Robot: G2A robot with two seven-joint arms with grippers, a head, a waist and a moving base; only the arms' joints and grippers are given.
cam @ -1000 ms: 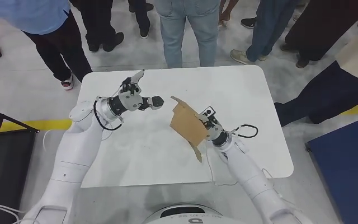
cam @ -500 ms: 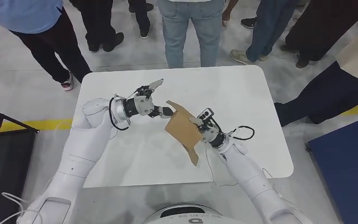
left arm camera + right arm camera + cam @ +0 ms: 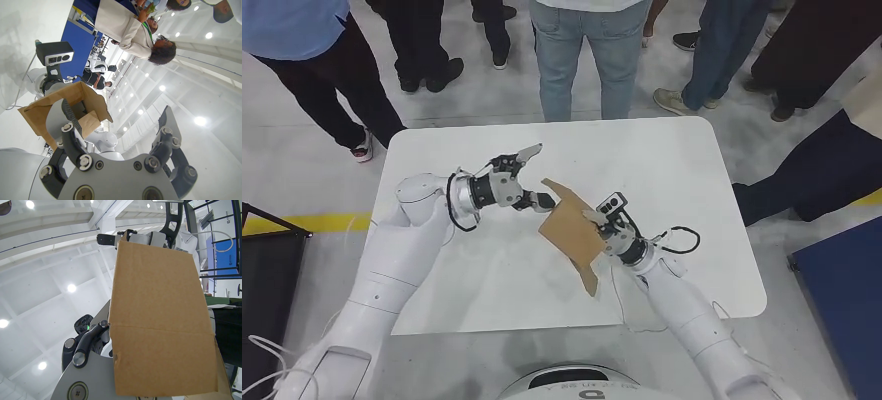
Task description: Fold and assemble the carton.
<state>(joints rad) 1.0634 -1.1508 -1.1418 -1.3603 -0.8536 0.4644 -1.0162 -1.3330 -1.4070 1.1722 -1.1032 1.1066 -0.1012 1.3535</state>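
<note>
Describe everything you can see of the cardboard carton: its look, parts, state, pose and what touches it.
The carton is plain brown cardboard, partly opened into a hollow sleeve with its end flaps loose and unfolded. A crease runs across one flat panel, with a small dent near its edge. It is held tilted above the table, not resting on it. The right gripper grips one side. One finger of the open left gripper sits at the opposite edge, seemingly touching it.

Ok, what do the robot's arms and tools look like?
Left arm and right arm are smooth white shells with black wrist bands. The left tool has grey fingers with black ribbed pads on black links. The right tool carries a black-and-silver camera; a black cable loops beside its wrist.
</note>
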